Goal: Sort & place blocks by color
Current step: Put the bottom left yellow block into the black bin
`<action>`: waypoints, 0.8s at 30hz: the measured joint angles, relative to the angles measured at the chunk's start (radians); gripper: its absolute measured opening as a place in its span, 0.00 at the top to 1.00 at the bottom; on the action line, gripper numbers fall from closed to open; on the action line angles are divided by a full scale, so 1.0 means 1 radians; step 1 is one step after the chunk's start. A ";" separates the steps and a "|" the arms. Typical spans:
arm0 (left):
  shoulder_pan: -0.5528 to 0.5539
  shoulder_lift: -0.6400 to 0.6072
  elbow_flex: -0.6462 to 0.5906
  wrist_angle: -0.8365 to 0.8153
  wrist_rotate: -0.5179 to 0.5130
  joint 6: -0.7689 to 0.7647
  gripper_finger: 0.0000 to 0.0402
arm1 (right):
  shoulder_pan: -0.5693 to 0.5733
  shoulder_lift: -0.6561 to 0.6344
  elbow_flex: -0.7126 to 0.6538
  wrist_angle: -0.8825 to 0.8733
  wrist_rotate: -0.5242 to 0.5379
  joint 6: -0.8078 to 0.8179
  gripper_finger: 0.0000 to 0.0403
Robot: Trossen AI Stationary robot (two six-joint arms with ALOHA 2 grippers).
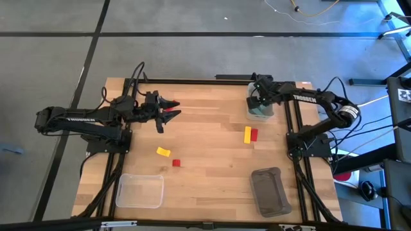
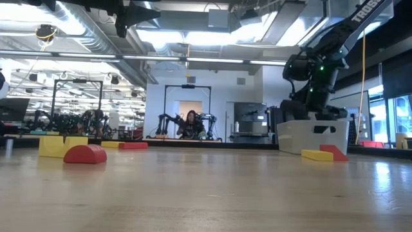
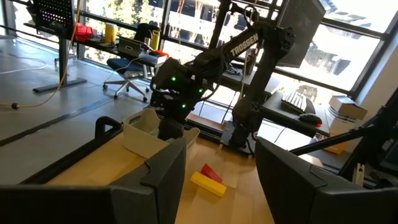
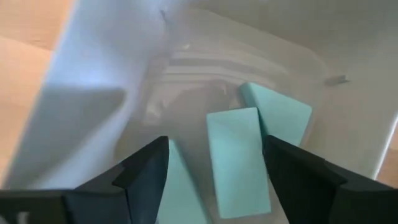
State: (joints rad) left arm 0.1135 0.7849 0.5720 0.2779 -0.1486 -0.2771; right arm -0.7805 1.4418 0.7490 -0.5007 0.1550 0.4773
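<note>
The pale wooden table (image 1: 212,160) sits on a grey floor, with an open workshop room visible behind it in the low view. Nearest the front edge lie an empty clear bin (image 1: 139,190) on the left and a grey bin (image 1: 270,190) on the right. Just beyond them a small red block (image 1: 176,163) and a yellow block (image 1: 163,151) lie close together, nearer the left arm. Further right a yellow bar (image 1: 247,134) and a red block (image 1: 254,134) lie side by side, touching, long axes running front to back, nearer the right arm. The left gripper (image 1: 168,110) waits over the left half of the table, fingers apart and empty. At the far right, the right gripper (image 4: 214,177) hangs over a clear bin (image 1: 260,110), fingers spread wide and gripping nothing; a teal block (image 4: 237,158) lies directly between and below them, beside other teal blocks (image 4: 283,115). The next pick, I judge, lies toward the front from that gripper.
</note>
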 joint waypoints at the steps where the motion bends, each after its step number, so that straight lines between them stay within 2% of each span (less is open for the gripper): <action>1: 0.000 0.000 0.000 0.000 0.000 0.000 0.54 | 0.000 -0.012 0.000 -0.002 -0.002 -0.015 0.35; 8: 0.000 0.000 0.000 0.000 0.000 0.000 0.54 | 0.000 -0.173 0.002 -0.005 -0.066 -0.069 0.35; 13: 0.000 0.000 0.000 0.000 0.000 0.000 0.54 | 0.019 -0.323 0.002 0.058 -0.238 -0.090 0.35; 18: 0.000 0.000 0.000 0.000 0.000 0.000 0.54 | 0.093 -0.439 0.003 0.216 -0.398 -0.034 0.35; 24: 0.000 0.000 0.000 0.000 0.000 0.000 0.54 | 0.226 -0.481 0.003 0.451 -0.446 0.040 0.35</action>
State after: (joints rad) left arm 0.1135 0.7849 0.5720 0.2779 -0.1486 -0.2771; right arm -0.5545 0.9611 0.7517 -0.0497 -0.2913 0.5175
